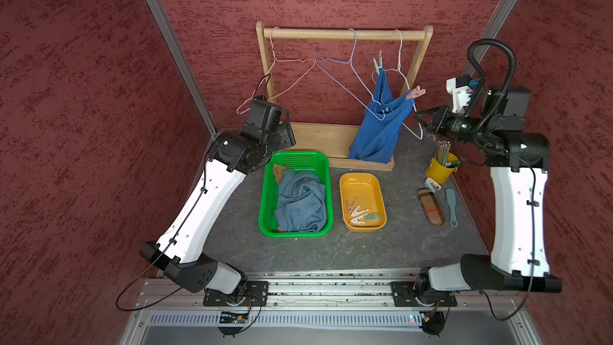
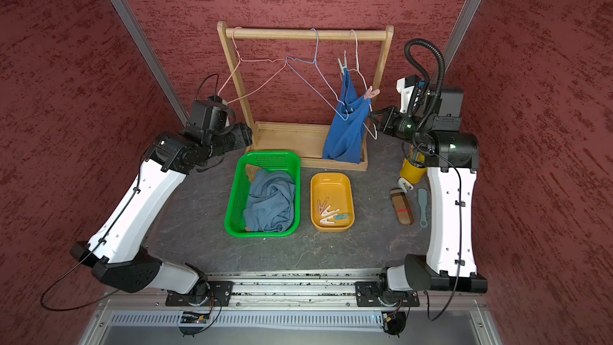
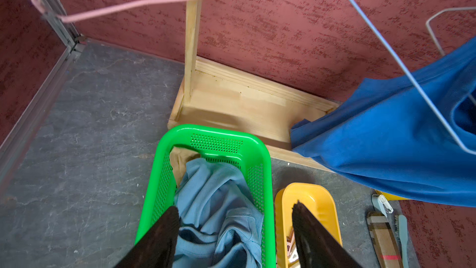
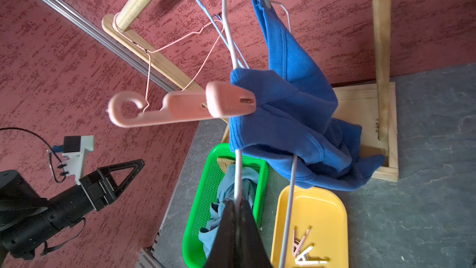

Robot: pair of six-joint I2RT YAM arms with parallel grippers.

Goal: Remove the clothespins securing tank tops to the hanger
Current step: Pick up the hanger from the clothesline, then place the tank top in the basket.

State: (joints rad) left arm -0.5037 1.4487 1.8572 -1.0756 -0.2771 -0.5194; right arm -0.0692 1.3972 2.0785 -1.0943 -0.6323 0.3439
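One pink clothespin on blue top, near R tool gripping hanger.

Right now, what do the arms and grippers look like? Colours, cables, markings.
The left arm and right arm: white shells, black joints, thin black cables clipped along them. A black corrugated hose and a white bracket sit at the right wrist. The left gripper and right gripper have black triangular open-frame fingers. No legible markings.

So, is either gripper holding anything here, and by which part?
The right gripper is shut on the white hanger, on its sloping wire below the pink clothespin. The left gripper is open, holding nothing.
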